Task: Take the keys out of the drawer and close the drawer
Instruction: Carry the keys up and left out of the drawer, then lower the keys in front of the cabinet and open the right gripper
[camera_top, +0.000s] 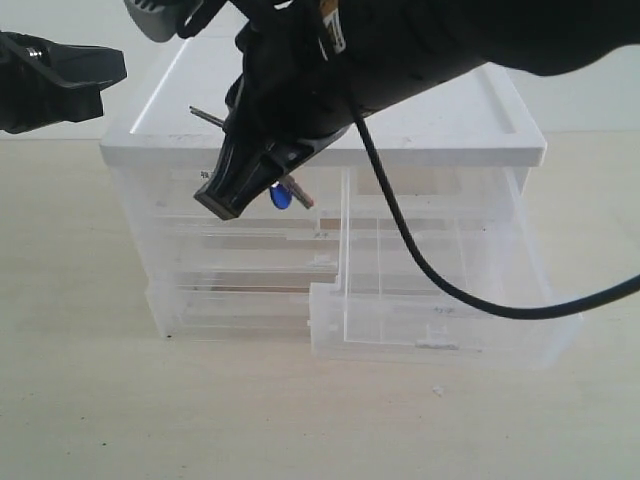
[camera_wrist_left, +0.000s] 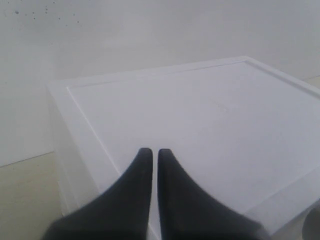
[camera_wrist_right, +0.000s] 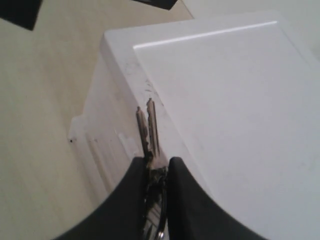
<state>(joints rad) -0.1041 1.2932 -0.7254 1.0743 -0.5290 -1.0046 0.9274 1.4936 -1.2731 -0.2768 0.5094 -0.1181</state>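
Jutting metal keys sit in right end effector.

The right arm reaches in from the upper right of the exterior view and across the middle, its wrist angled down and to the left, with the right gripper at its low end. Its jaws are clamped on the keys, whose blades stick out past the fingertips. The left gripper hangs at the far left, its two fingers nearly together with nothing between them.
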